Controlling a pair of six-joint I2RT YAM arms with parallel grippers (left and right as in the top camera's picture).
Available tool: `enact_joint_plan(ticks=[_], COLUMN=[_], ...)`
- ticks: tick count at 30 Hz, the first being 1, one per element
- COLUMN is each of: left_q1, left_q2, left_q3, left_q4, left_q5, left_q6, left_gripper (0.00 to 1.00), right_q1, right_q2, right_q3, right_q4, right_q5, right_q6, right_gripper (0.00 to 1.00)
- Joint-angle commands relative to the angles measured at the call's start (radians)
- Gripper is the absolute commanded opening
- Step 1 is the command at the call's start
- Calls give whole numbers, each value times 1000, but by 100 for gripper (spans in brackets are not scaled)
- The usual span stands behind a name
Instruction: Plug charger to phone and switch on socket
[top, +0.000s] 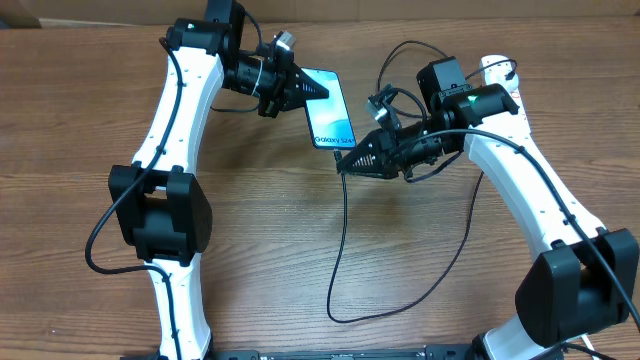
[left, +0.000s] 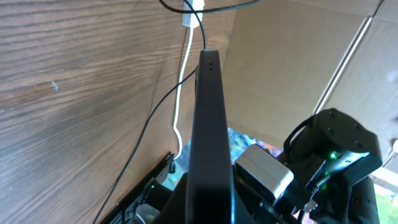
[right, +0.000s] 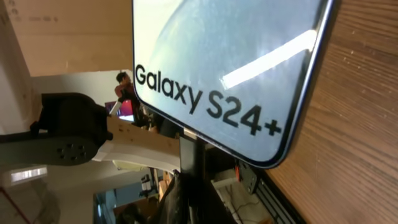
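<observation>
The left gripper's (top: 300, 92) jaws are closed tight on one long side of the slim black-edged smartphone (top: 332, 115), light-blue screened, over the brown wooden table's (top: 260, 260) far middle, while the right gripper's (top: 345, 165) jaws are clamped on the thin black charger cable (top: 343, 240) at its connector tip, just beside the end lettered "Galaxy S24+".

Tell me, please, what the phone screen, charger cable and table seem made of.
The phone has a glossy, glass-like screen: sharp glare streak. The charger cable is thin, black, curving, probably plastic or rubber sheathing. The table shows matte wood grain; solid wood or laminate, cannot tell.
</observation>
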Motion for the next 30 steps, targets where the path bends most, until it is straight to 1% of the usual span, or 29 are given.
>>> enact_joint_plan(ticks=[1, 22, 26, 30], left_q1=[-21, -53, -53, -53], left_q2=[-26, -26, -26, -26], left_q3=[15, 15, 15, 15], left_q4=[-11, -37, -37, -38], left_q5=[78, 82, 129, 140], left_q6=[40, 54, 55, 55], left_gripper=[4, 4, 4, 4], right_q1=[-2, -2, -2, -2], right_q2=[-29, -29, -29, -29], right_q3=[8, 8, 8, 8], right_q4=[12, 17, 24, 37], right_q5=[1, 1, 2, 3], right_q6=[4, 5, 8, 24], right_gripper=[4, 4, 4, 4])
